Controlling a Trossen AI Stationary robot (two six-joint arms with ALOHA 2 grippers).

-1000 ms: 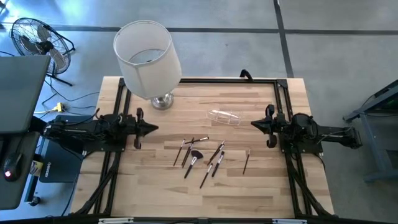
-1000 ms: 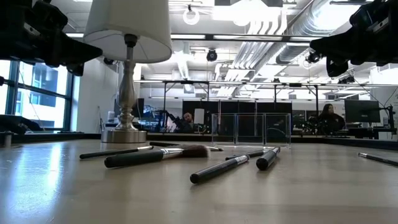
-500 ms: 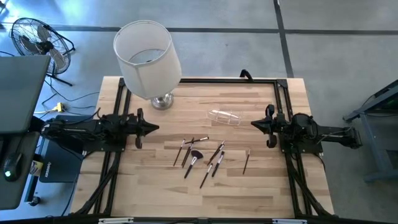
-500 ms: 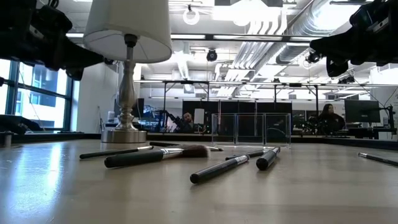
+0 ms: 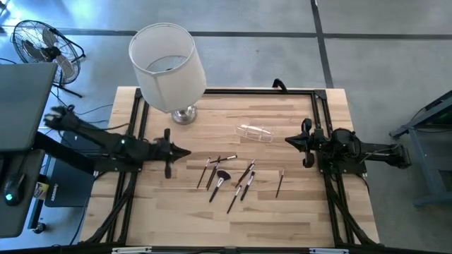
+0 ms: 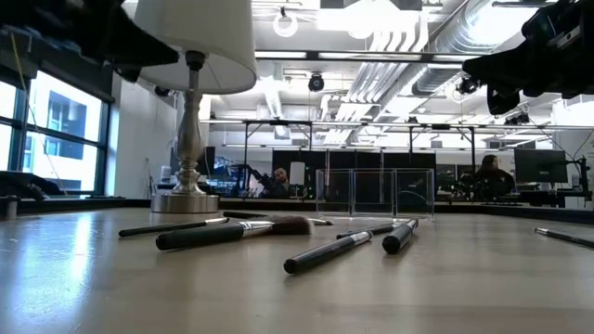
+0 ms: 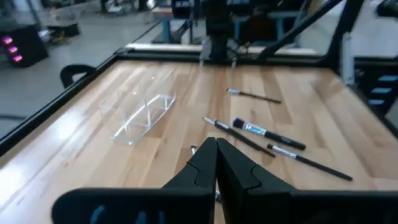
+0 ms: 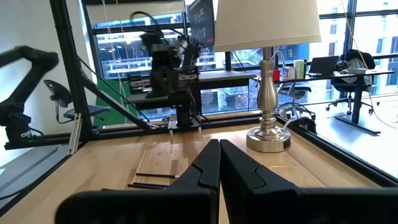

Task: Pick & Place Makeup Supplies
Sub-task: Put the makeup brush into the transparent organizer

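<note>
I'm on the approach: my left tool (image 5: 185, 152), fingers pressed together and holding nothing, hangs just short of the brushes (image 5: 227, 178) scattered mid-table (image 5: 296, 212). My right tool (image 5: 289, 140) waits pressed together at its side. Next I'd need to spread the fingers and drop onto the nearest handle.

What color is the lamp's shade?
The lampshade is white, or off-white. It shows best in the high view, at the table's far left corner.

Dark-handled makeup brushes (image 5: 229, 180), pale wood-grain table (image 5: 212, 212), white lampshade (image 5: 167, 65), silver lamp base (image 5: 184, 116).
</note>
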